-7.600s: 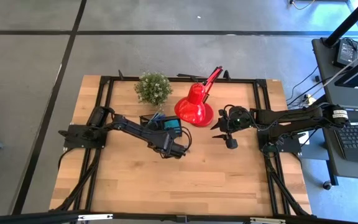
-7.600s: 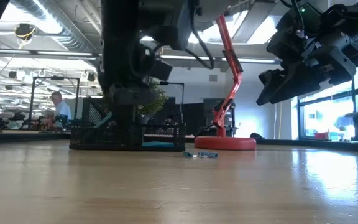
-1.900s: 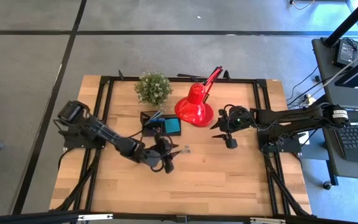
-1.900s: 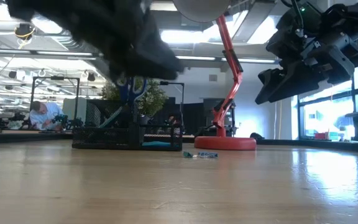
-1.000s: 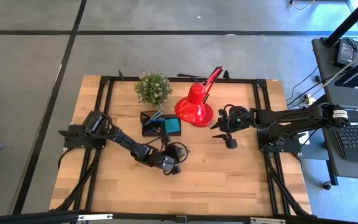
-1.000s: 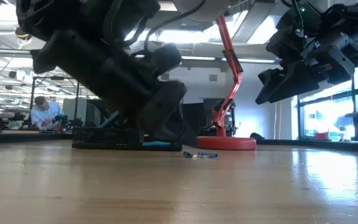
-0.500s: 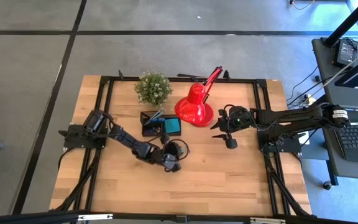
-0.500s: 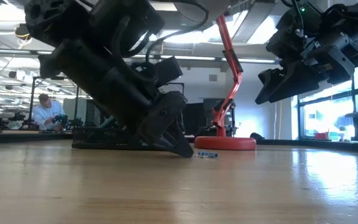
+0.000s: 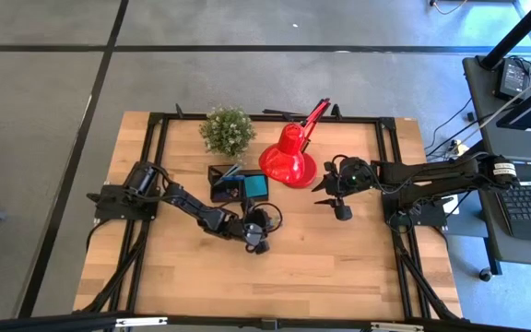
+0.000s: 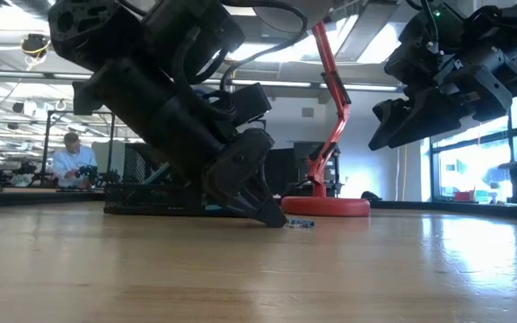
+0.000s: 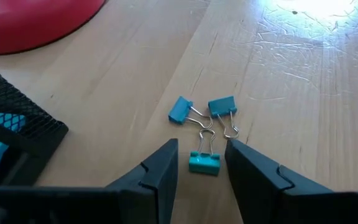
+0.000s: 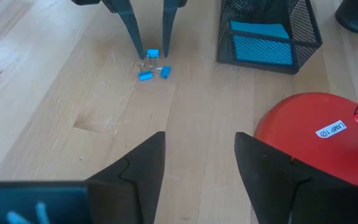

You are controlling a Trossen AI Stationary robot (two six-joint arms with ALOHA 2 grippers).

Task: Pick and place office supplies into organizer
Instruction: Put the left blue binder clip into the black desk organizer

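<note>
Three small teal binder clips (image 11: 204, 163) (image 12: 152, 62) (image 10: 299, 222) lie flat on the wooden table, in front of the lamp's base. My left gripper (image 11: 202, 152) (image 12: 152, 48) (image 9: 267, 227) is open and slants down to the table. Its fingertips stand on either side of the nearest clip, and I see no touch. The black mesh organizer (image 9: 212, 184) (image 12: 312, 28) holds a blue sticky-note pad (image 9: 255, 187) and stands on the far side of the left gripper. My right gripper (image 12: 197, 149) (image 9: 333, 205) hangs open above the table, to the right of the lamp.
A red desk lamp (image 9: 287, 161) stands with its base just right of the organizer, and a small green plant (image 9: 227, 131) is at the far edge. Black frame rails (image 9: 155, 157) run along the table's sides. Bare wood (image 9: 293, 267) lies toward the near edge.
My left gripper has edged toward the clips and tipped its fingers down, so that the tips now stand at table height around one clip. It has opened wider. The clips have not moved.
</note>
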